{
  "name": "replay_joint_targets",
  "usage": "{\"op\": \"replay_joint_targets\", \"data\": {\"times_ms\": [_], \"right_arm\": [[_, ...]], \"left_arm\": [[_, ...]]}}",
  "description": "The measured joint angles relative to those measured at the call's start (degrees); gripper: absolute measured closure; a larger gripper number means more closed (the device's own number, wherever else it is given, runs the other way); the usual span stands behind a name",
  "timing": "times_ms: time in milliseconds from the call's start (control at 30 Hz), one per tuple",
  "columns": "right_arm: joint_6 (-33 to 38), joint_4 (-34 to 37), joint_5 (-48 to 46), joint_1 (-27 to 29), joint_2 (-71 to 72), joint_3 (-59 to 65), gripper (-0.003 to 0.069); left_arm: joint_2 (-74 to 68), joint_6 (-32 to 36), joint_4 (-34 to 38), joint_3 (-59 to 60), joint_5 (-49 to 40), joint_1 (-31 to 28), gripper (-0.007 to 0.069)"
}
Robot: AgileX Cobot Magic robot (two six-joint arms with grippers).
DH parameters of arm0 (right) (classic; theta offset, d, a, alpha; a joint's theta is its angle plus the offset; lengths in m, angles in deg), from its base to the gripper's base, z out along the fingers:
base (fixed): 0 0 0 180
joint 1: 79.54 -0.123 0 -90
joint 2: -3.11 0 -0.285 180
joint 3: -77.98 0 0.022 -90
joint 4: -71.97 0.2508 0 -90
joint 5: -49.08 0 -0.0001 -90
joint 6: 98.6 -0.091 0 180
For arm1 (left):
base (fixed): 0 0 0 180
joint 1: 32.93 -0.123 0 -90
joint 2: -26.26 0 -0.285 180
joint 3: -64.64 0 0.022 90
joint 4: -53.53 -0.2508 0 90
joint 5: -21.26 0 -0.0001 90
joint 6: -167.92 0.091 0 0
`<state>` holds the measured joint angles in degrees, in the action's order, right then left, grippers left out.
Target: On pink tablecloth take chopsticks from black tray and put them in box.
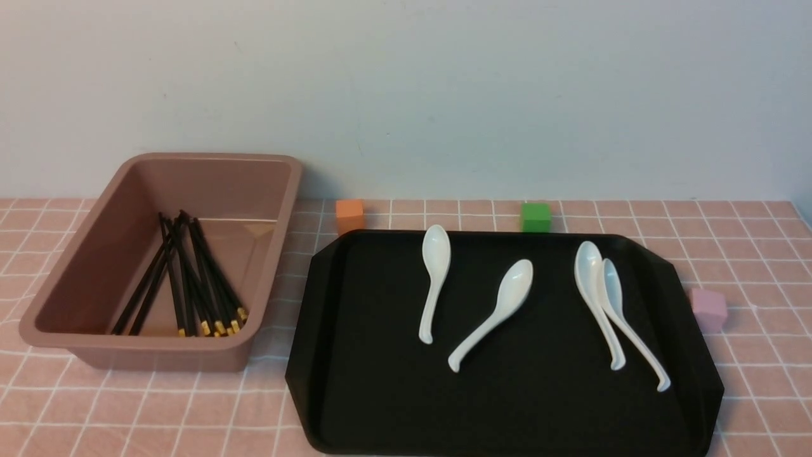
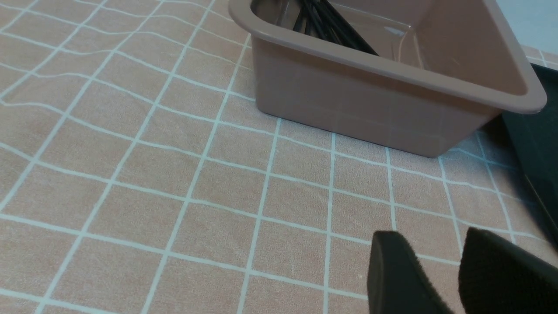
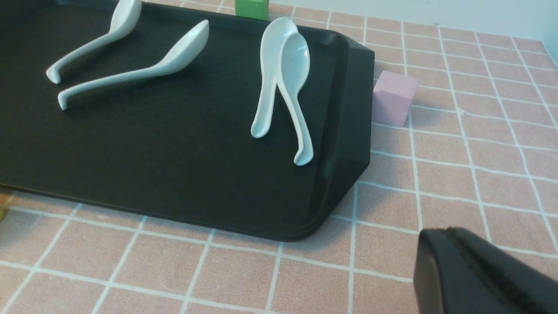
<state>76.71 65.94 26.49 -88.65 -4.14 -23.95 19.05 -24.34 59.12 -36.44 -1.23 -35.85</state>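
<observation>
Several black chopsticks (image 1: 190, 285) with gold bands lie inside the pink-brown box (image 1: 76, 266) at the left; they also show in the left wrist view (image 2: 331, 26) inside the box (image 2: 370, 100). The black tray (image 1: 368, 381) lies to the right and holds only white spoons; no chopsticks show on it. My left gripper (image 2: 436, 244) is open and empty above the pink tablecloth (image 2: 152, 174), short of the box. My right gripper (image 3: 453, 237) is shut and empty above the cloth, off the tray's corner (image 3: 340, 183). Neither gripper shows in the front view.
Several white spoons (image 1: 501, 304) lie on the tray, two overlapping (image 3: 283, 78). An orange cube (image 1: 349, 212) and a green cube (image 1: 535, 216) stand behind the tray, a pale pink cube (image 1: 708, 309) at its right side. A pale wall closes the back.
</observation>
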Motion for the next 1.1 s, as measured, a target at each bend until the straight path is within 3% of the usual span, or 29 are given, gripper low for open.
{"op": "replay_joint_targets", "data": {"times_ms": [1100], "right_arm": [[0.0, -0.4, 0.0, 0.0, 0.0, 0.0, 0.0636]], "left_arm": [[0.0, 0.0, 0.0, 0.0, 0.0, 0.0, 0.0386]]}}
